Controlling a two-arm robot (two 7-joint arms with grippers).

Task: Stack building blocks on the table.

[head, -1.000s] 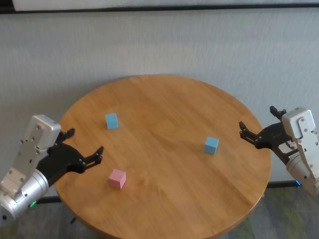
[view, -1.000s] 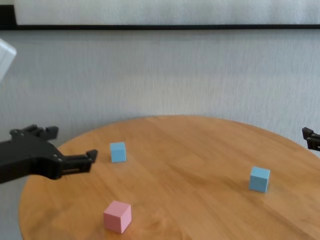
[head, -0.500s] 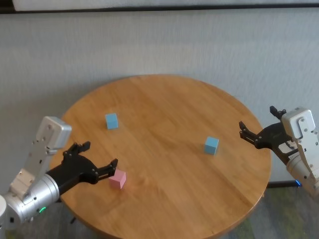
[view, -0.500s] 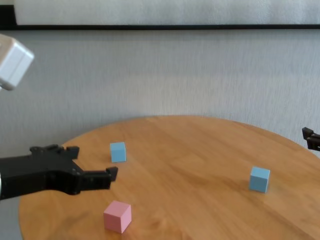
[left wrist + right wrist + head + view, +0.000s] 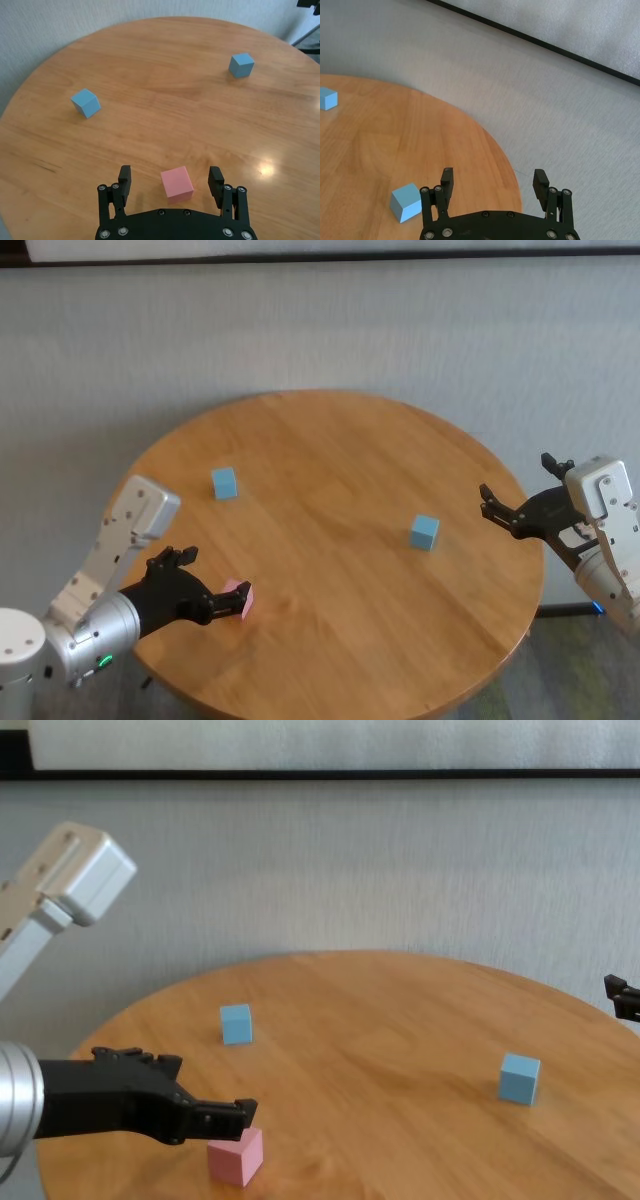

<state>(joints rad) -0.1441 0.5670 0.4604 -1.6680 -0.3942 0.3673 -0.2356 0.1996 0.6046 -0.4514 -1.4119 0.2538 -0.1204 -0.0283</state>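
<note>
A pink cube [image 5: 240,602] lies on the round wooden table [image 5: 340,440] near its front left. My left gripper [image 5: 216,596] is open and hangs just over the cube. In the left wrist view the cube [image 5: 177,184] lies between the spread fingers of that gripper [image 5: 170,174]. In the chest view a fingertip [image 5: 243,1106] sits just above the cube [image 5: 236,1158]. One light blue cube [image 5: 224,482] lies at the far left, the other [image 5: 424,532] at the right. My right gripper [image 5: 515,486] is open and empty beyond the table's right edge.
A grey textured wall rises behind the table. In the right wrist view the table's right edge [image 5: 510,180] curves under the open gripper [image 5: 493,173], with the nearer blue cube [image 5: 406,202] beside it. Bare wood lies between the cubes.
My left gripper has moved right and down from the table's left edge until its open fingers reach the pink cube. The right arm and the cubes have not moved.
</note>
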